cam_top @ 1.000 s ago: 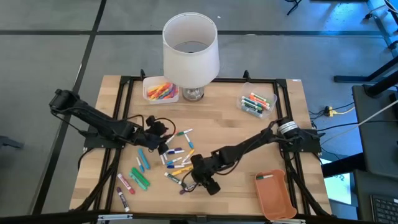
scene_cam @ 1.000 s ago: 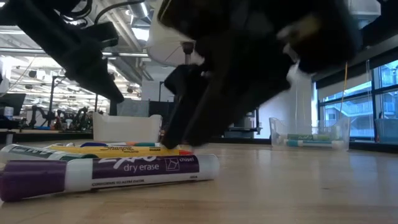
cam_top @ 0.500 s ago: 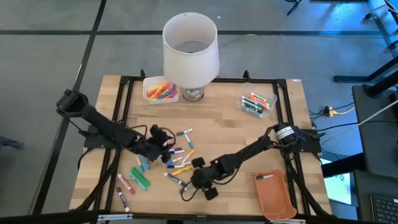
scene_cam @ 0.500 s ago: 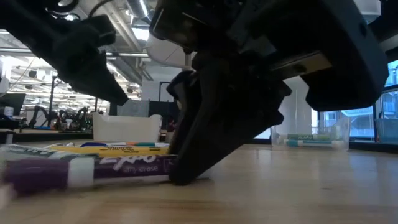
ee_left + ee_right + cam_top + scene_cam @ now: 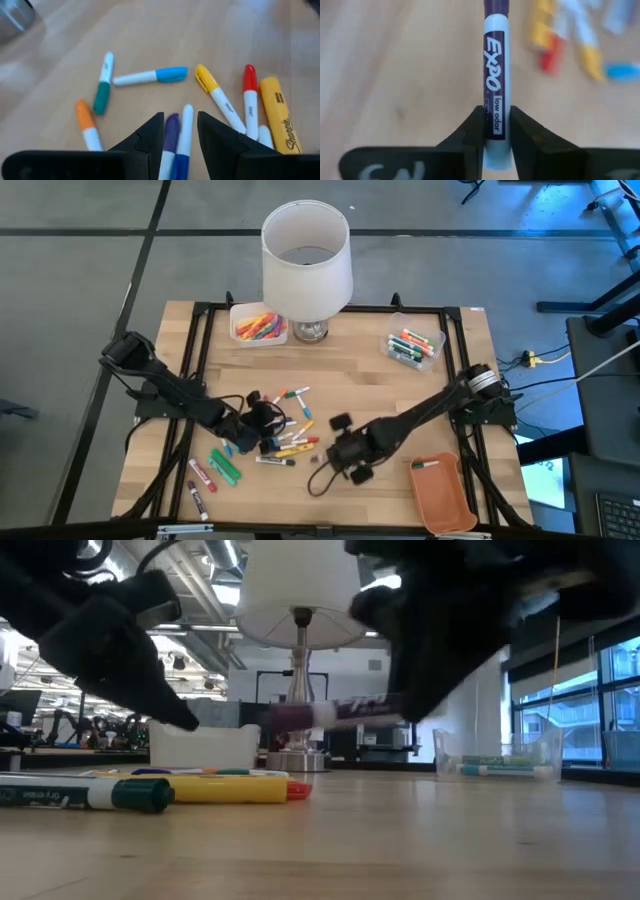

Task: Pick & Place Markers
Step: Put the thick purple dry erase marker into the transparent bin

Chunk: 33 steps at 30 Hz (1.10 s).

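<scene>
Right end effector (image 5: 496, 131) is clamped on a purple-capped white dry-erase marker (image 5: 495, 95) lifted off the wooden table (image 5: 380, 390), while the left end effector (image 5: 178, 131), fingers apart, straddles two markers in the loose pile (image 5: 285, 430), so most sorting remains.

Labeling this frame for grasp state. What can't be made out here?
- Left tool: left wrist view shows two markers between its fingers, their lower ends hidden behind the tool; contact unclear.
- Right tool is shut on the purple Expo marker; marker's far end is cut off by the picture edge in the right wrist view.
- Low view: right arm blurred.
- High view: orange tray, contents too small to identify.
</scene>
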Each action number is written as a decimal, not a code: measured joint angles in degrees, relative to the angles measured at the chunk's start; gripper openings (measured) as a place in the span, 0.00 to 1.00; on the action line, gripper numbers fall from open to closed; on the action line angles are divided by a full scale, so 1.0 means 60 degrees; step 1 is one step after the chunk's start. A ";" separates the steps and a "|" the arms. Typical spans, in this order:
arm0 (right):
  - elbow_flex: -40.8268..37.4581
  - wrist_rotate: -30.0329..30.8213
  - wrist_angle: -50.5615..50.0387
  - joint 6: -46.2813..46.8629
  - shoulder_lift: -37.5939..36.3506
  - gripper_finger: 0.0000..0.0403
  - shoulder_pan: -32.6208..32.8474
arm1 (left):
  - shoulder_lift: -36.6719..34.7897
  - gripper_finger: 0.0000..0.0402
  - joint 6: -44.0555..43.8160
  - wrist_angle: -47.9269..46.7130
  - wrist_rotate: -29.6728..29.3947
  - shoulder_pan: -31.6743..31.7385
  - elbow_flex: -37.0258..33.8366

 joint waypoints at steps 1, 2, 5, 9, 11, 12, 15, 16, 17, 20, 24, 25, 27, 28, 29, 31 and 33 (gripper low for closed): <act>-0.0058 0.0516 -0.0418 0.0153 -0.0196 0.16 -0.0090 | 0.0099 0.28 -0.0135 0.0008 0.0082 -0.0019 0.0000; -0.0189 0.1091 -0.0790 0.0315 -0.0421 0.16 -0.0191 | 0.0210 0.28 -0.0247 0.0009 0.0118 -0.0042 0.0000; -0.0755 0.2377 -0.1502 0.0627 -0.1244 0.16 -0.0522 | 0.0559 0.27 -0.0607 0.0044 0.0145 -0.0124 0.0000; -0.2165 0.3414 -0.2099 0.1606 -0.2727 0.16 -0.1240 | 0.0894 0.27 -0.1082 0.0085 0.0177 -0.0186 0.0000; -0.3081 0.4346 -0.2121 0.2335 -0.3567 0.16 -0.1682 | 0.0929 0.27 -0.1261 0.0068 0.0307 -0.0185 0.0000; -0.3500 0.4919 -0.2145 0.2842 -0.4045 0.16 -0.1929 | 0.0925 0.27 -0.1324 0.0096 0.0372 -0.0183 0.0000; -0.4640 0.5608 -0.2314 0.3790 -0.5321 0.16 -0.2728 | 0.0911 0.26 -0.1323 0.0246 0.0397 -0.0202 0.0000; -0.4977 0.5602 -0.2368 0.3896 -0.5670 0.16 -0.3019 | 0.0907 0.26 -0.1221 0.0398 0.0390 -0.0219 0.0000; -0.5271 0.5534 -0.2342 0.3920 -0.6004 0.16 -0.3322 | 0.0907 0.26 -0.1108 0.0544 0.0393 -0.0220 0.0000; -0.5954 0.5250 -0.2302 0.3656 -0.6832 0.16 -0.4287 | 0.0907 0.26 -0.0712 0.0978 0.0393 -0.0219 0.0000; -0.6579 0.5014 -0.2322 0.3038 -0.7241 0.16 -0.5370 | 0.0907 0.26 -0.0035 0.1630 0.0393 -0.0219 0.0000; -0.6622 0.4900 -0.2328 0.2973 -0.7254 0.16 -0.5611 | 0.0904 0.25 0.0131 0.1777 0.0403 -0.0219 0.0000; -0.6625 0.4663 -0.2166 0.2809 -0.7220 0.19 -0.6008 | 0.0900 0.25 0.0427 0.1977 0.0520 -0.0219 0.0000; -0.6625 0.4639 -0.2100 0.2757 -0.7201 0.22 -0.6135 | 0.0900 0.25 0.0543 0.2072 0.0602 -0.0219 0.0000; -0.6625 0.4636 -0.2050 0.2708 -0.7189 0.26 -0.6240 | 0.0898 0.25 0.0594 0.2133 0.0647 -0.0219 0.0000; -0.6625 0.4712 -0.1978 0.2654 -0.7175 0.35 -0.6405 | 0.0896 0.25 0.0561 0.2145 0.0750 -0.0219 0.0000; -0.6625 0.4892 -0.1987 0.2665 -0.7171 0.44 -0.6465 | 0.0896 0.25 0.0439 0.2149 0.0986 -0.0219 0.0000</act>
